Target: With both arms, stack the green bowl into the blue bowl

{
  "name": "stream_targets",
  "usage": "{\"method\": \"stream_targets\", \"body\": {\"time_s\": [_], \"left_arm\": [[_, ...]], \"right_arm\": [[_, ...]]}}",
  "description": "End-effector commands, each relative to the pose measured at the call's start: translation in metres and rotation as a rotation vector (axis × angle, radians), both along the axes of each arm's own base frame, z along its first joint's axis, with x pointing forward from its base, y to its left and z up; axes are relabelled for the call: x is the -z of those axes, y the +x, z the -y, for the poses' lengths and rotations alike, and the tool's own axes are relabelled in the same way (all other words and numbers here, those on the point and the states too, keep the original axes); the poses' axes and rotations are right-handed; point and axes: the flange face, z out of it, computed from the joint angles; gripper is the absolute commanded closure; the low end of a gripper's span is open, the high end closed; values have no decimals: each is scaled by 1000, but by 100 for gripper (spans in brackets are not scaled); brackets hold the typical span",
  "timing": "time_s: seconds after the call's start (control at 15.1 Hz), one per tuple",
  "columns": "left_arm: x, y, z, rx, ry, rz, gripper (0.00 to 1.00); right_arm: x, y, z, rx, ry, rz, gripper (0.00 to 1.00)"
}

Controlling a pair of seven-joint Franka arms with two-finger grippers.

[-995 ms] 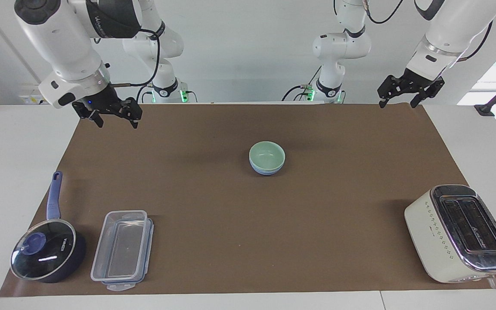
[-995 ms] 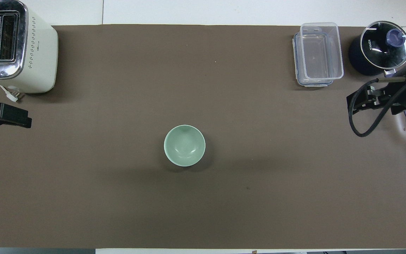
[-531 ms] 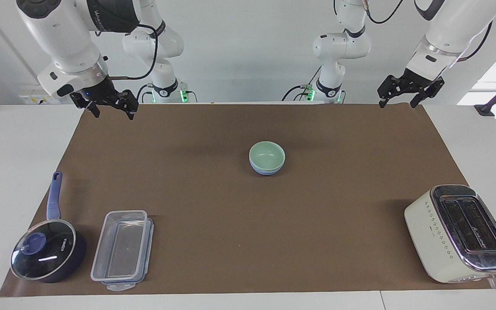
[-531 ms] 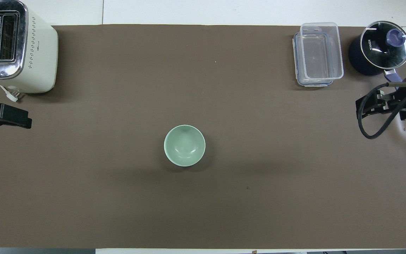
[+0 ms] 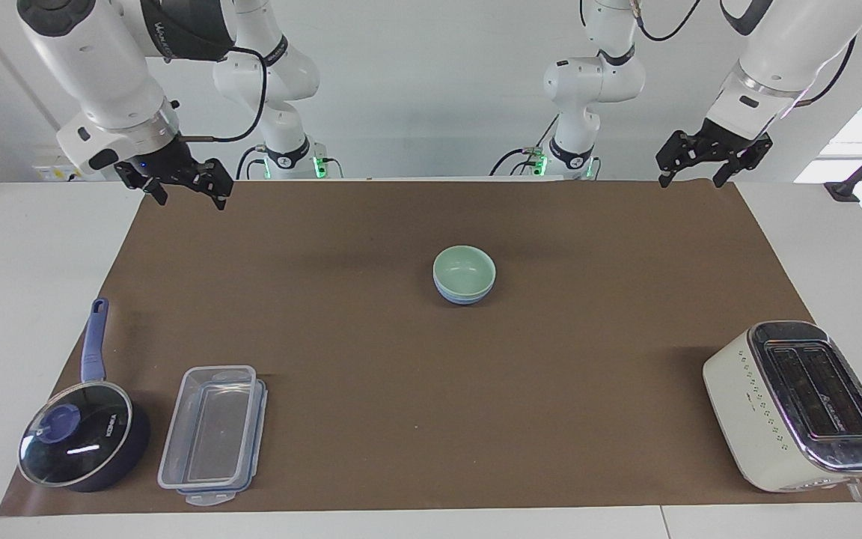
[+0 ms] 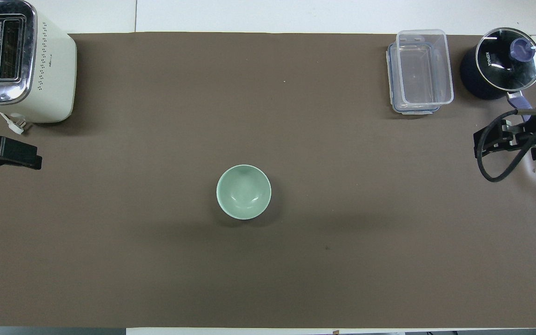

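Two bowls: I see the green bowl [image 5: 465,269] nested in the blue bowl [image 5: 464,296], mid-mat.
Left gripper [image 5: 702,178]: raised over the middle of the mat's edge at its own end, fingers spread, empty.
Right gripper [image 5: 186,197]: raised near the middle of the mat's edge at its own end, fingers apart, empty.

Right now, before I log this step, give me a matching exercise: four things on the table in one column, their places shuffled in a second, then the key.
Things
1. pale mint-green bowl
2. light cornflower-blue bowl
3. cream toaster
4. clear plastic container

Places
A. beside the dark lidded pot
B. under the other bowl, mid-mat
C. nested on top, mid-mat
D. toward the left arm's end

Pairs: 1-C, 2-B, 3-D, 4-A
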Motion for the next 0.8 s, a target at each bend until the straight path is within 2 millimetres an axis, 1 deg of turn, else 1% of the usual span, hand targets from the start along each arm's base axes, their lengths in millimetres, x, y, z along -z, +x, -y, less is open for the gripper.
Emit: {"method": "stream_targets", "body": {"time_s": [0.0,0.2,0.53,0.6,0.73], "left_arm": [[-1,-7,-4,-2,13,8,0],[-2,-7,-4,-2,11,9,0],[-2,-6,-5,-5,11,11,0],[-2,-7,-5,-5,12,9,0],[-2,-7,-4,-4,11,11,0]], "right_arm": [[2,-5,6,-8,2,11,0],[2,-4,5,-10,2,11,0],[0,-5,19,20,25,13,0],[3,-3,24,31,30,6,0],[-2,-1,31,44,36,20,0]]}}
